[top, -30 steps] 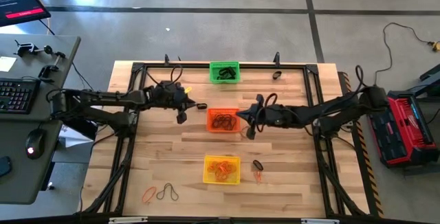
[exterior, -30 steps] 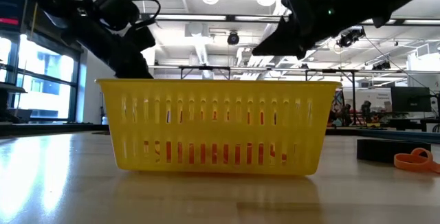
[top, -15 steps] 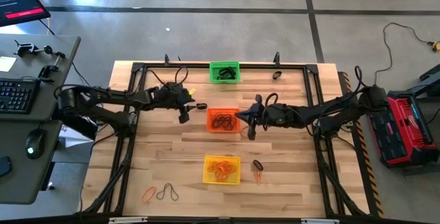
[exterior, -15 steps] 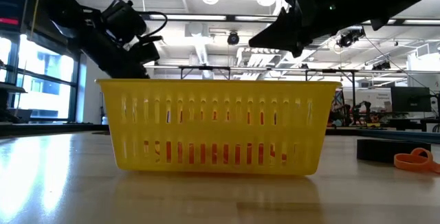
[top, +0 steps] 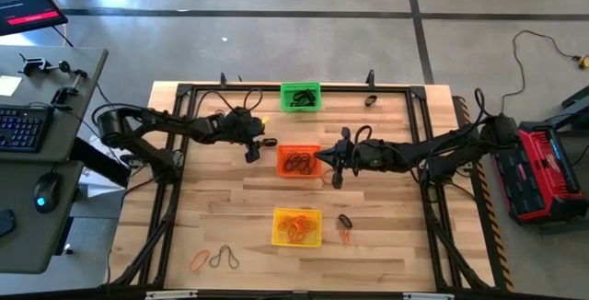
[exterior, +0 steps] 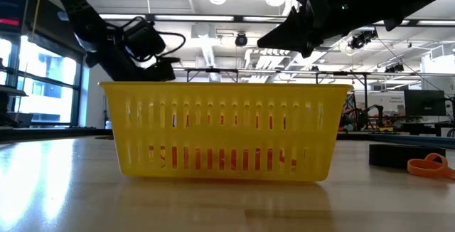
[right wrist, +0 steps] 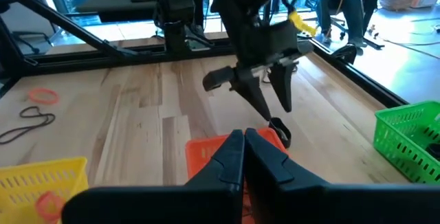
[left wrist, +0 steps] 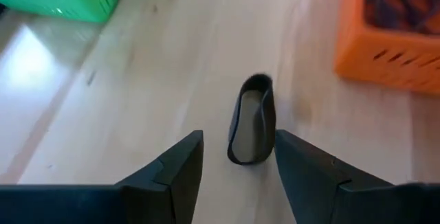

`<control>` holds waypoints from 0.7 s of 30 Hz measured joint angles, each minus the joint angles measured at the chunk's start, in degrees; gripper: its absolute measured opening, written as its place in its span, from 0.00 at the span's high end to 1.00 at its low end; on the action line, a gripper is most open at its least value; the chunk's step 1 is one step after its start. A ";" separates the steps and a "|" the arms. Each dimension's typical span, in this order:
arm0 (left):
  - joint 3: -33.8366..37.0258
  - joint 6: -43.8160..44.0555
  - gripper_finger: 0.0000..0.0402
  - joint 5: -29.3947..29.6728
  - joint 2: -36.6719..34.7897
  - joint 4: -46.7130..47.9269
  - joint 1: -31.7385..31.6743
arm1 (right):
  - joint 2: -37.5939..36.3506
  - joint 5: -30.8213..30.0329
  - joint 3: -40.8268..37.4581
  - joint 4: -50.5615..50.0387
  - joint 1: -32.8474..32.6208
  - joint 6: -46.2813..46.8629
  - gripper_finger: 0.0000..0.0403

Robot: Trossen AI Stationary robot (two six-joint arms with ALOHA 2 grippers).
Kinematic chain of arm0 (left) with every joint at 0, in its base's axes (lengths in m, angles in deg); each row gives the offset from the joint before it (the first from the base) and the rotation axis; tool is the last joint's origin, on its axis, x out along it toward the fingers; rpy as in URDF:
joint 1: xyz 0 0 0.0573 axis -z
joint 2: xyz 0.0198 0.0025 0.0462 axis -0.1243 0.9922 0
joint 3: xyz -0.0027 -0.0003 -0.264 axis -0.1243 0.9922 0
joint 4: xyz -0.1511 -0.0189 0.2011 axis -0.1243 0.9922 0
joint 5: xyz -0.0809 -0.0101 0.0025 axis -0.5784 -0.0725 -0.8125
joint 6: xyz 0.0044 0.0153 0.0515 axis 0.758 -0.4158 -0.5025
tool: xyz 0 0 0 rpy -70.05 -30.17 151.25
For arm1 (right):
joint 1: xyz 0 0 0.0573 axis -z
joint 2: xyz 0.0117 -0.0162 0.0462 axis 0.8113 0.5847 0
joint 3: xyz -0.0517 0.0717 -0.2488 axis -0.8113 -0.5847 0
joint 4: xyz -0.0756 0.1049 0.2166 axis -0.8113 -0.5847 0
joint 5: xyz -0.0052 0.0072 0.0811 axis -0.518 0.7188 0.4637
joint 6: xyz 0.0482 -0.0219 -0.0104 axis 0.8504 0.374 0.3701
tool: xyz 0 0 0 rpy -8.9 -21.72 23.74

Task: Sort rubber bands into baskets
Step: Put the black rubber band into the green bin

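Currently the left gripper (left wrist: 234, 165) is hovering with fingers parted over a thick black band (left wrist: 251, 119), which is lying on the table (top: 221, 208) between the green basket (top: 301, 97) and the orange basket (top: 297, 160). Nothing is held. The band is standing on edge as a flattened loop; it is probably light, soft and springy, so the fingers should be closing across its narrow sides. The right gripper (right wrist: 243, 157) is waiting beside the orange basket, fingers pressed together, apparently empty. Loose bands (top: 214, 259) are lying near the yellow basket (top: 297, 227).
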 joint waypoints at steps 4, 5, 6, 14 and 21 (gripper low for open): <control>-0.62 -1.51 0.57 -0.24 2.76 0.02 0.00 | 0.00 0.02 0.00 -0.05 0.00 0.00 1.00; -0.62 -2.29 0.57 -0.23 3.12 0.12 0.05 | 0.00 0.02 0.00 -0.05 0.00 0.00 1.00; -0.62 -3.17 0.57 -0.25 3.41 0.26 0.20 | 0.00 0.02 0.01 -0.07 0.00 0.00 1.00; -0.62 -6.08 0.57 -0.30 4.99 -0.65 0.43 | 0.04 0.04 0.02 -0.58 0.00 0.61 1.00; -0.70 -6.86 0.71 -0.79 6.24 -2.24 0.50 | 0.04 0.04 0.02 -0.73 0.00 -1.02 1.00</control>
